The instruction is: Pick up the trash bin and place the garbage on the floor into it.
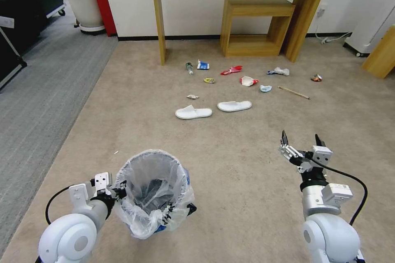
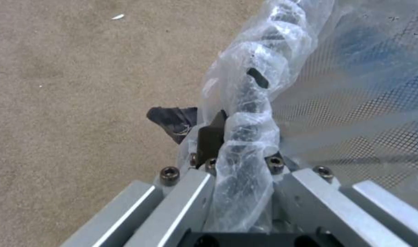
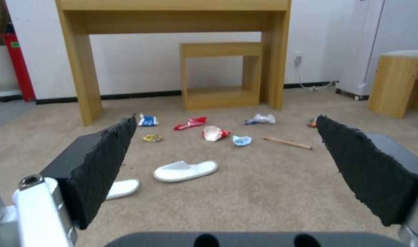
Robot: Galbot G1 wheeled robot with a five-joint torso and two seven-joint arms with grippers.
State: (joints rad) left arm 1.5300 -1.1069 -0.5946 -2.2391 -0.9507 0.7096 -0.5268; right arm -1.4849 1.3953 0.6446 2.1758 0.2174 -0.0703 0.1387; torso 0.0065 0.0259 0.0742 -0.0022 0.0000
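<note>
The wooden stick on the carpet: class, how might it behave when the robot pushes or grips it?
The wooden stick looks thin and straight, so probably stiff and light. Lying flat on the floor, it may roll or skid if nudged sideways. It looks far narrower than the gap of the open right gripper, so grasping could be fiddly.

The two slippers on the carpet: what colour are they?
Both slippers are plain white; the head view shows the pair best.
</note>
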